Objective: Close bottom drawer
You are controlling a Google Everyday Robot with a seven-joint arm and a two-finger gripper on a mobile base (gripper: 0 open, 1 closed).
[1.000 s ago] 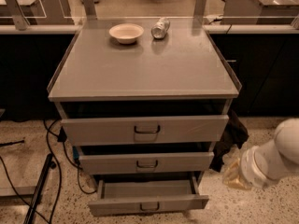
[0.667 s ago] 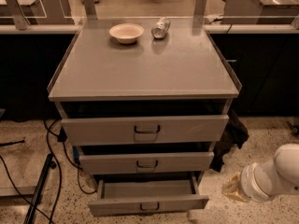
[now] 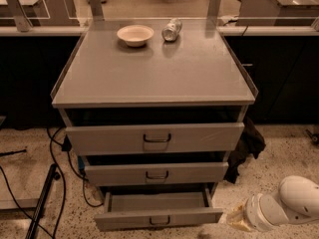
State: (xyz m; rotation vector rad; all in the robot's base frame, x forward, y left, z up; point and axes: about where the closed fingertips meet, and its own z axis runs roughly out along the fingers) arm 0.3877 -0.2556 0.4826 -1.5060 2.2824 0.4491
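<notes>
The bottom drawer [image 3: 158,218] is the lowest of three in the grey cabinet [image 3: 154,73]. It stands pulled well out, its inside bare, with a small dark loop handle on its slim front panel. The top drawer [image 3: 155,138] and the middle drawer [image 3: 156,174] stand out a little too. My white arm [image 3: 284,208] comes in low at the bottom right corner, to the right of the bottom drawer. My gripper [image 3: 238,220] shows as a white body with a yellowish tip just right of the drawer's front corner.
A white bowl [image 3: 135,34] and a metal can [image 3: 172,29] lying on its side rest at the back of the cabinet top. Black cables [image 3: 57,158] and a dark bar [image 3: 42,203] lie on the speckled floor at the left. Dark cloth [image 3: 246,146] hangs at the cabinet's right.
My arm has dropped lower at the right and its tip has come closer to the bottom drawer's right front corner. The drawers have not moved.
</notes>
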